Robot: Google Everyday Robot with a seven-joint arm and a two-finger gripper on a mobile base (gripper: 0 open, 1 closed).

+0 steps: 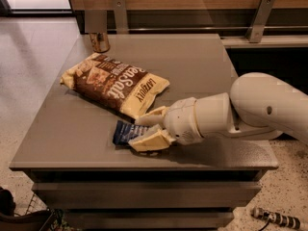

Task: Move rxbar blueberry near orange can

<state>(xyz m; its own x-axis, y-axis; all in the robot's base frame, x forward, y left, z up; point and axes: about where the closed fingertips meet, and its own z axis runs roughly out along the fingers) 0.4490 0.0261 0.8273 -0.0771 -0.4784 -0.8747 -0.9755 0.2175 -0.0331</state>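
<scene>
The rxbar blueberry (124,132) is a small flat navy-blue bar held in my gripper just above the grey table (72,134) near its front edge. My gripper (143,131) reaches in from the right, low over the table. Its two cream fingers (150,141) stand on either side of the bar's right end, one behind it and one in front, and that end is hidden between them. The orange can (100,41) stands upright at the table's far left corner, well away from the bar.
A large brown-and-cream chip bag (115,83) lies flat between the bar and the can, its near end touching my far finger. A wooden wall panel with metal brackets (260,18) runs behind the table. The floor lies to the left.
</scene>
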